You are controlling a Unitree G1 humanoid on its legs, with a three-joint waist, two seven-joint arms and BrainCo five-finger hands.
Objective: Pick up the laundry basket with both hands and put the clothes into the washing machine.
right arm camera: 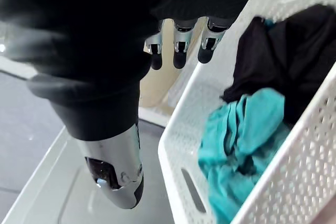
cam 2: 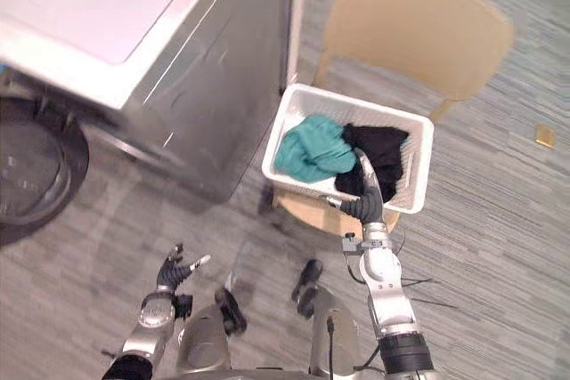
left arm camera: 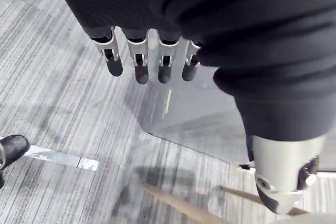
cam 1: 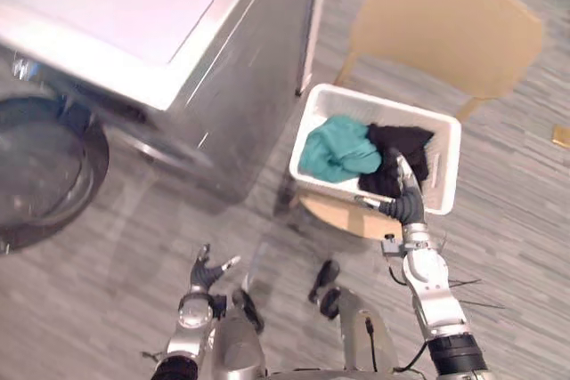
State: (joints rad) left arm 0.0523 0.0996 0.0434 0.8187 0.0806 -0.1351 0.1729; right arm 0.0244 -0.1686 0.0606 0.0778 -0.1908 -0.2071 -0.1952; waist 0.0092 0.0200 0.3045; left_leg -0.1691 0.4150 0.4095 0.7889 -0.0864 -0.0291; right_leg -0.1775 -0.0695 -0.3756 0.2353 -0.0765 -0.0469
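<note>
A white laundry basket (cam 1: pixel 447 159) sits on the seat of a wooden chair (cam 1: pixel 445 28), to the right of the washing machine (cam 1: pixel 160 33). Inside it lie a teal garment (cam 1: pixel 338 150) and a black garment (cam 1: pixel 403 144). My right hand (cam 1: pixel 408 202) hovers at the basket's near rim (right arm camera: pixel 178 156), open, with straight fingers (right arm camera: pixel 178 51) holding nothing. My left hand (cam 1: pixel 203 275) hangs low over the floor in front of the machine. It is open too, its fingers (left arm camera: pixel 139 59) spread and empty.
The washer's round door (cam 1: pixel 44 166) stands open at the far left. A small tan piece (cam 1: pixel 561 136) lies on the floor at the right. A white tape strip (left arm camera: pixel 58 157) marks the grey plank floor near my left hand.
</note>
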